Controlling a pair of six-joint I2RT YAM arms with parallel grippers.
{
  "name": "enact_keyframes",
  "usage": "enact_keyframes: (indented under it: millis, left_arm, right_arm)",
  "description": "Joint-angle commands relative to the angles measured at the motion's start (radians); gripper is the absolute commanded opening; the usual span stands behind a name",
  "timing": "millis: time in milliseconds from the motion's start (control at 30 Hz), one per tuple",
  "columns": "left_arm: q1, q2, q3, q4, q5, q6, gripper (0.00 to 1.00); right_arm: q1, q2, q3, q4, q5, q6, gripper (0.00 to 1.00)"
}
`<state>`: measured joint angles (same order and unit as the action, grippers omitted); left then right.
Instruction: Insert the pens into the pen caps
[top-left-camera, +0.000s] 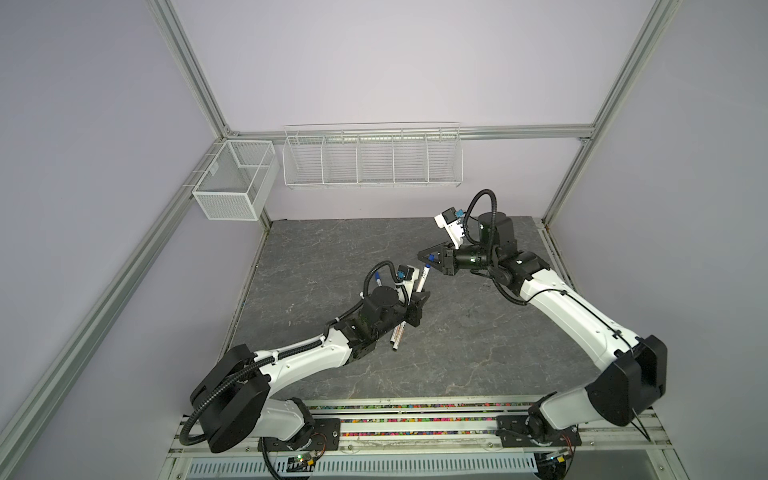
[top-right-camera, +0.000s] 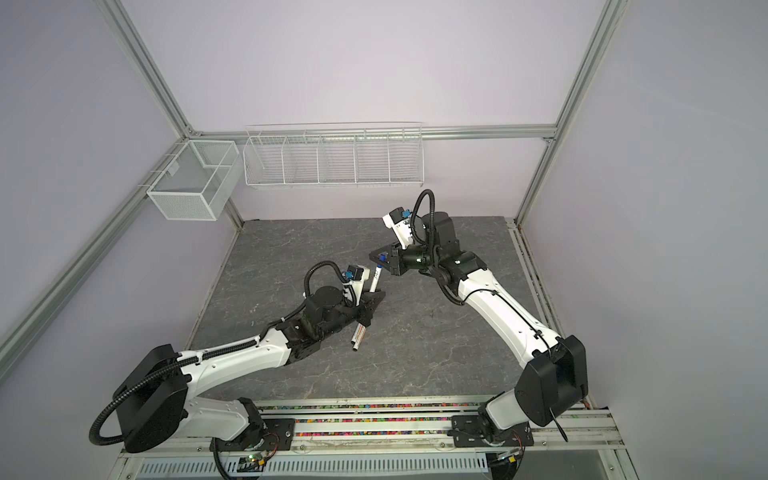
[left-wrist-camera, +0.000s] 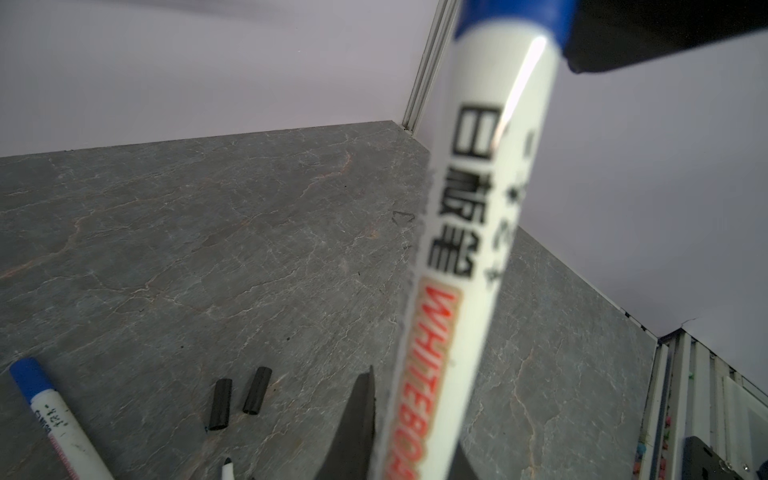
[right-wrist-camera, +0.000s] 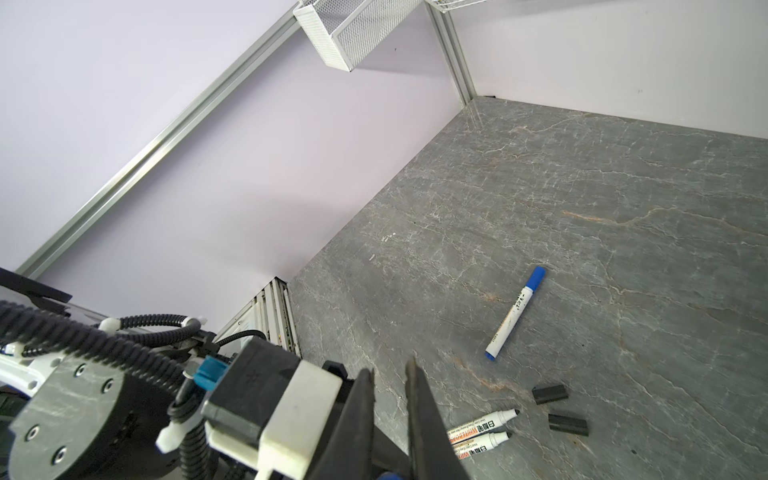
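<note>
Closest to the left wrist lens, a pen (left-wrist-camera: 465, 249) is running slantwise across the view, its white barrel printed in red and black, and a blue cap (left-wrist-camera: 511, 20) is sitting over its far end. The left gripper (top-left-camera: 420, 305) is clamping this pen at mid-barrel with its jaws closed tight. It is holding the pen steeply tilted over the table (top-left-camera: 324, 257), with the lower end sticking out below the fingers. The left arm is stretching forward and low from its base, its wrist turning the fingers toward the middle. The right arm is rising from its base, bending at the elbow and reaching in toward the centre. The right gripper (top-left-camera: 427, 259) is meeting the pen's upper end and pinching the blue cap between nearly closed jaws. Lying on the table are a capped pen (right-wrist-camera: 515, 311), two uncapped pens (right-wrist-camera: 484, 422) side by side, and two black caps (right-wrist-camera: 549, 393) near their tips. The left arm is hiding most of these in both top views, where only the uncapped pens' ends and, in the left one, the capped pen's blue end are showing. A mesh basket (top-left-camera: 235, 178) is hanging on the left wall and a wire rack (top-left-camera: 372, 160) on the back wall, well apart from the work.
</note>
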<state>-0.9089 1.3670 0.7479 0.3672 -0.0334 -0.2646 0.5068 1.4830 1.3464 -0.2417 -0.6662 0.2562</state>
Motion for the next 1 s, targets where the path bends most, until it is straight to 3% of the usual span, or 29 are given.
enact_keyframes:
  millis: [0,167,967]
  left_arm:
    - [0.060,-0.047,0.112,0.278,-0.182,-0.043,0.00]
    - [0.061,-0.057,0.100,0.324,-0.231,-0.039,0.00]
    - [0.063,-0.013,0.165,0.429,-0.240,-0.035,0.00]
  right_arm:
    - [0.053,0.032,-0.066,-0.310,-0.129,-0.043,0.07]
    - [0.056,0.062,-0.062,-0.392,-0.161,-0.076,0.07]
    - [0.111,0.213,0.001,-0.599,-0.158,-0.156,0.07]
